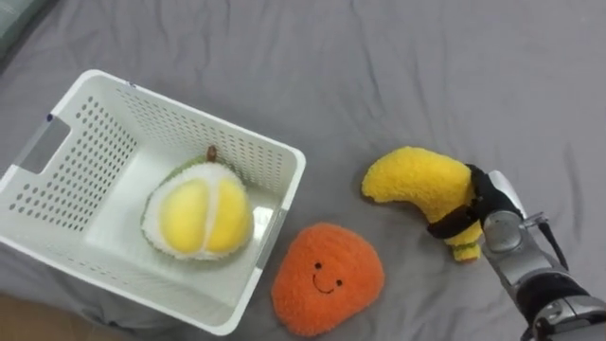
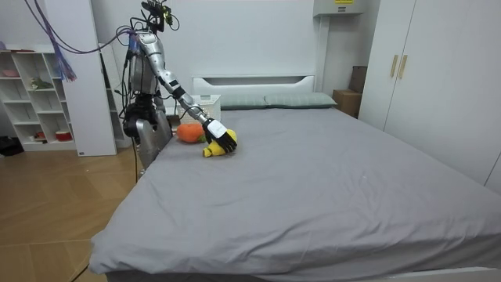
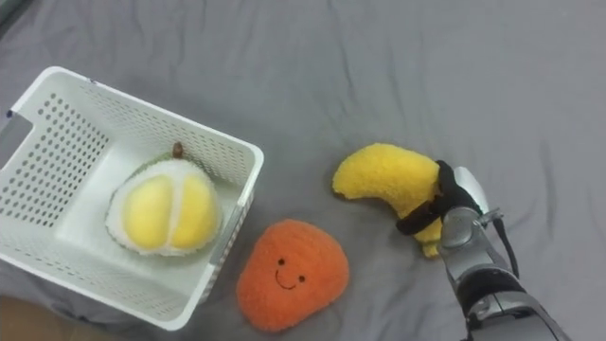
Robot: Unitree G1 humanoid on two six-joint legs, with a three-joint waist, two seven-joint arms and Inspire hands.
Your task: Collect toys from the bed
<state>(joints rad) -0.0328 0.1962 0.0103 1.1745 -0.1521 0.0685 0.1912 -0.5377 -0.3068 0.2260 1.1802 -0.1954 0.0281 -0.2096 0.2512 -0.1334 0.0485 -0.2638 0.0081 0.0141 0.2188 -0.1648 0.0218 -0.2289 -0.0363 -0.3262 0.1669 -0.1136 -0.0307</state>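
A yellow plush banana lies on the grey bed sheet at the right. My right hand has its dark fingers curled round the banana's lower end. An orange plush with a smiling face lies flat just outside the basket's near right corner. A plush durian, cut open to show yellow flesh, sits inside the white perforated basket at the left. In the room view my right arm reaches out over the bed to the banana.
I stand at the bed's side, at the room view's left, next to a white shelf unit. The wide grey bed stretches away to the right, with pillows at the headboard and wardrobes beyond.
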